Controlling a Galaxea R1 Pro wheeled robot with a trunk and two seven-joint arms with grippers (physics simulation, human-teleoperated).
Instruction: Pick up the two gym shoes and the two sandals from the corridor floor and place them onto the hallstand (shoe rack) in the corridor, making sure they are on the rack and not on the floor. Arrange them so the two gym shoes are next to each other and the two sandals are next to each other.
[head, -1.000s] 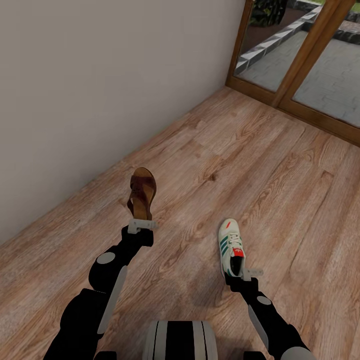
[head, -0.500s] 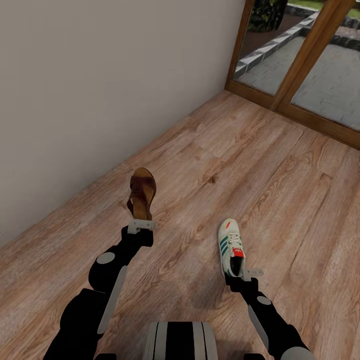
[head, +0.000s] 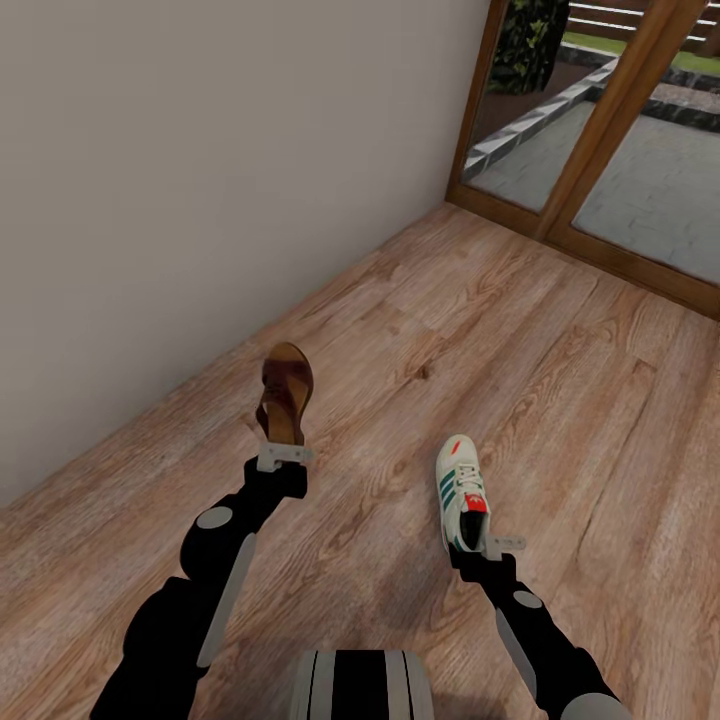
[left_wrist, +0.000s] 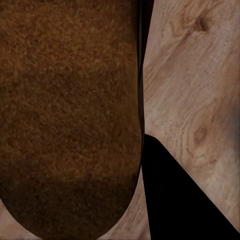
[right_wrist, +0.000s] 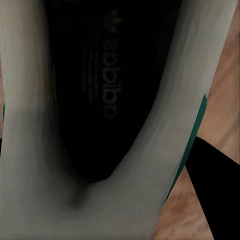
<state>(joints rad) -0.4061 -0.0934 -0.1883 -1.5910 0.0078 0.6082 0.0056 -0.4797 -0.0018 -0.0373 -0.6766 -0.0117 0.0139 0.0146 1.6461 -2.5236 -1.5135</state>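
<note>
Gripping a brown sandal (head: 284, 395) by its heel end, the left gripper (head: 283, 453) is holding it out ahead of the robot above the corridor floor (head: 560, 400), toe pointing away toward the plain grey wall (head: 200, 170). In the left wrist view the sandal's (left_wrist: 67, 115) tan-brown footbed is lying very close to the camera, with wood planks (left_wrist: 195, 85) showing beside it. On the other side, the right gripper (head: 490, 546) is clamping a white gym shoe (head: 461, 492) at its heel, the green stripes and red tongue label facing up and the toe aimed forward. The right wrist view is looking straight into the gym shoe's (right_wrist: 100, 150) dark opening, where a printed insole logo is readable, with a green edge running along one side. Both shoes are sitting well apart from each other. A wood-framed glass door (head: 600, 140) is standing at the far end of the floor, grey paving visible through it.
</note>
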